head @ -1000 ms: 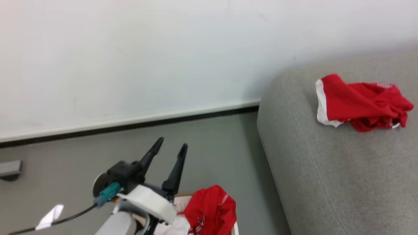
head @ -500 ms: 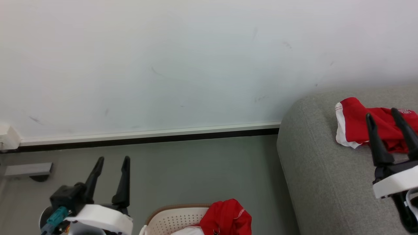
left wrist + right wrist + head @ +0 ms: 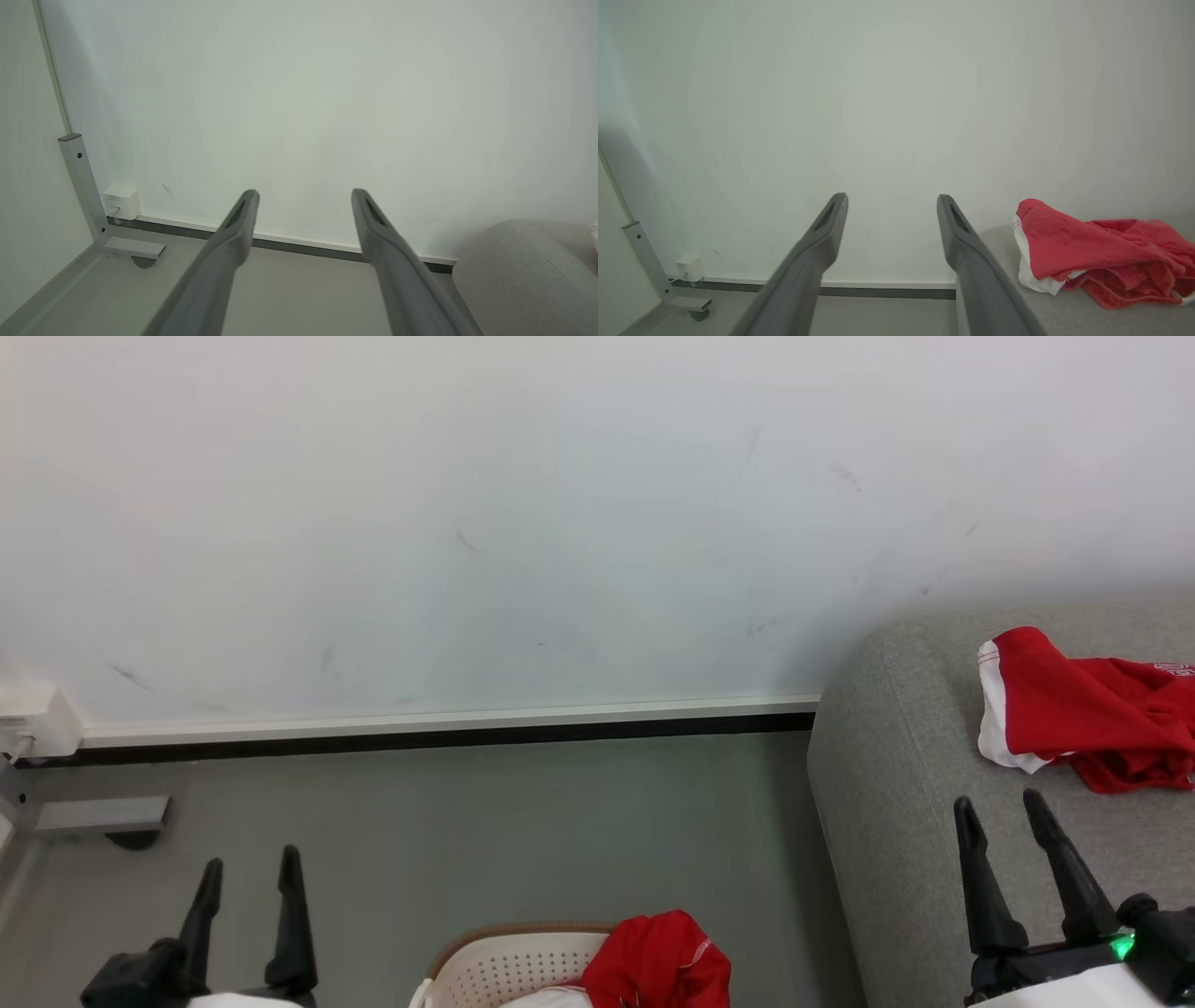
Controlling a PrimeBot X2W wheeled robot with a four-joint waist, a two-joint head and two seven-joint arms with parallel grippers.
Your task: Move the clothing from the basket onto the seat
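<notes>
The left gripper (image 3: pixel 252 857) at seven o'clock and the right gripper (image 3: pixel 997 799) at four o'clock both spread wide, holding nothing. Some clothing (image 3: pixel 1074 719) lies on the seat (image 3: pixel 896 784) at three o'clock; more sits in the basket (image 3: pixel 504 971) at six.

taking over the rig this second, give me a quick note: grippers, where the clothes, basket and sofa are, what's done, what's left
Left gripper: open, empty, left of the basket.
Right gripper: open, empty, seen over the seat, short of the garment there.
Done: one red garment with a white cuff lies crumpled on the seat.
Left: red clothing is heaped in the basket's right side, hanging over its rim; it needs to go onto the seat. The basket's lower part is out of frame, so there may be more inside.
</notes>
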